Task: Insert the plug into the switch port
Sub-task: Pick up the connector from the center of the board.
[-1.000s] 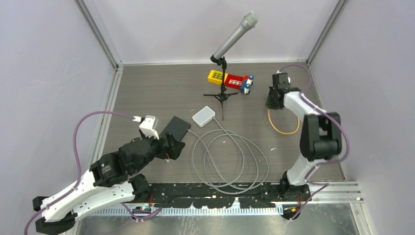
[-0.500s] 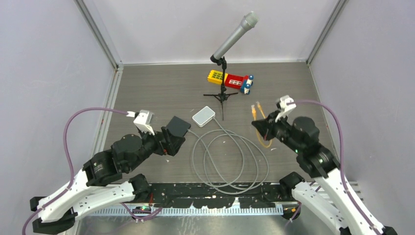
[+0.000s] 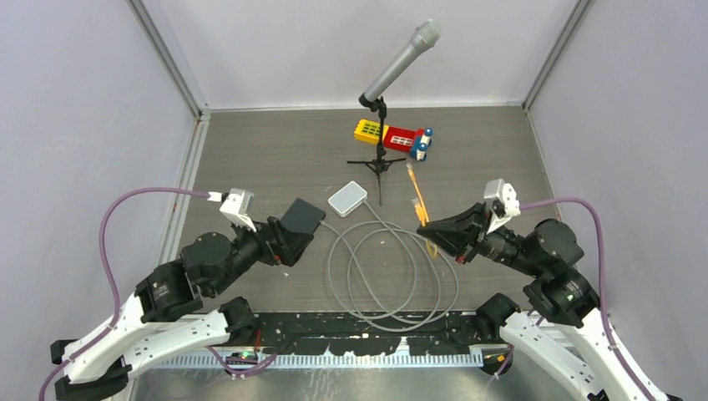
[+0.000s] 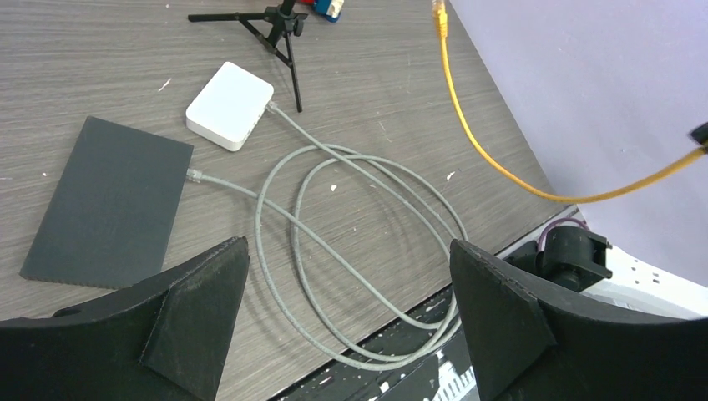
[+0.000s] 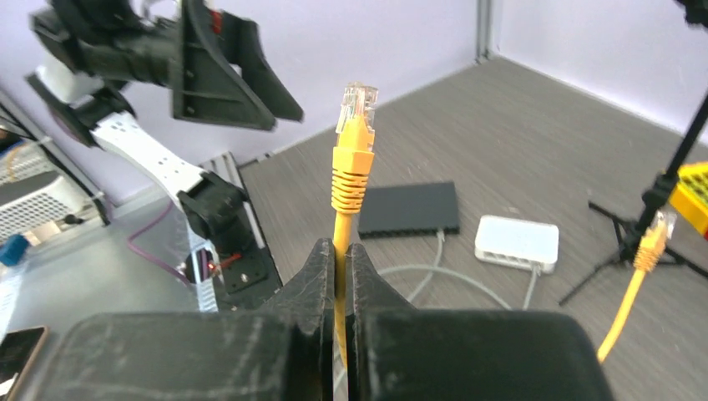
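Right wrist view: yellow plug [image 5: 355,104] pinched upright in the right gripper [image 5: 342,251].
Its fingers [image 5: 313,276] are clamped on the yellow cable just under the plug, held up well to the right of the black switch [image 3: 302,217] (a grey cable [image 3: 392,267] lies coiled between them). The left gripper [image 4: 346,245] hovers just at the near side of the switch, jaws spread wide, holding nothing.

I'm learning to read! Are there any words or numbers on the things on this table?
No text can be read in any view.
The black box, the white box, the yellow cable and the toy blocks show no letters, numbers or signs. Any print there is would be too small to make out.
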